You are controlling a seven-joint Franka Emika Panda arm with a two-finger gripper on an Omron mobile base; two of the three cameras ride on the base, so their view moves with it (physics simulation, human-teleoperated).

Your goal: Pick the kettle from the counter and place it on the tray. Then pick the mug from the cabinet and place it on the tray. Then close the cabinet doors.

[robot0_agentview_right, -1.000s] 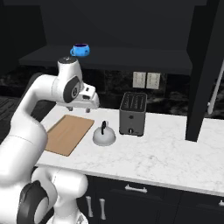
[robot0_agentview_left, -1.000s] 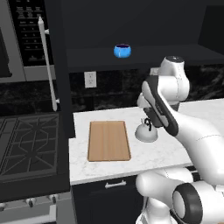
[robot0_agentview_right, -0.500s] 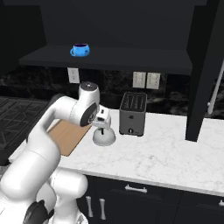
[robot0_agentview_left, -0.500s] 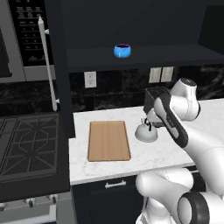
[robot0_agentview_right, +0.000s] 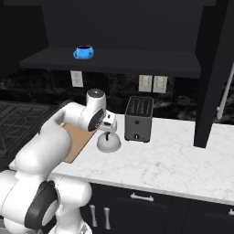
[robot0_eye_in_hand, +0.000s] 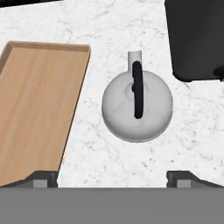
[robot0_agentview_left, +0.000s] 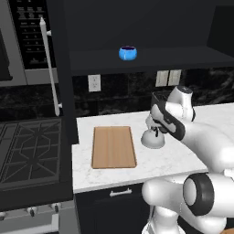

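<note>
Marble counter lies bare and wide between the tray and its front edge. In the hand view the kettle stands on the stone near the centre, the wooden tray at 9 o'clock from it with a strip of stone between, and the black toaster at 1 o'clock, apart from it. Nothing lies on the tray. The gripper hovers above the kettle with its jaws spread wide, grasping nothing. High on the dark shelf of the cabinet the blue mug sits alone, with free shelf at 3 o'clock of it.
</note>
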